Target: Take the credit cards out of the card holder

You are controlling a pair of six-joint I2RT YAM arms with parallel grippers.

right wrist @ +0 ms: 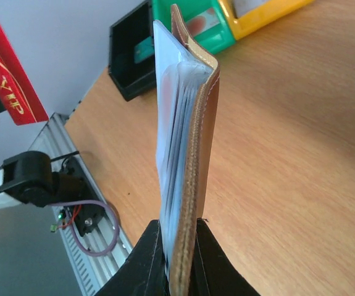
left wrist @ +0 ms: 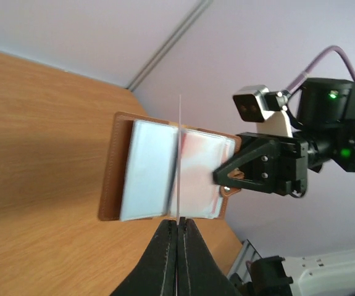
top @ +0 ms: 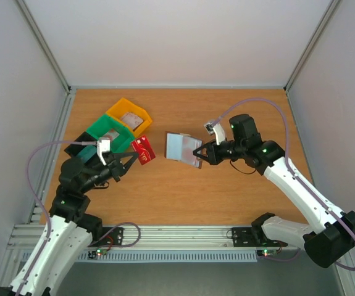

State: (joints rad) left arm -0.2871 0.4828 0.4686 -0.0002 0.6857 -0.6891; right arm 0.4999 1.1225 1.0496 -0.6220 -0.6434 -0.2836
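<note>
1. Left claw [top: 129, 161] is clamped tight on one red credit card [top: 143, 150], held above the surface [top: 226, 197], just beside the green bin [top: 107, 131].
2. Your right claw [top: 197, 152] is pinched narrow on one edge of the card holder [top: 180, 148].
3. You'll see the holder spread open, pale inside facing the left arm; red shows through one sleeve.
4. Card and holder are apart.

left arm: extends forward, wrist angled toward centre
left end effector [top: 131, 160]: jaws pinched flat on credit card [top: 144, 150]
right arm: elbow bent, wrist pointing left
right end effector [top: 197, 152]: jaws clamped on card holder [top: 178, 147] edge
</note>
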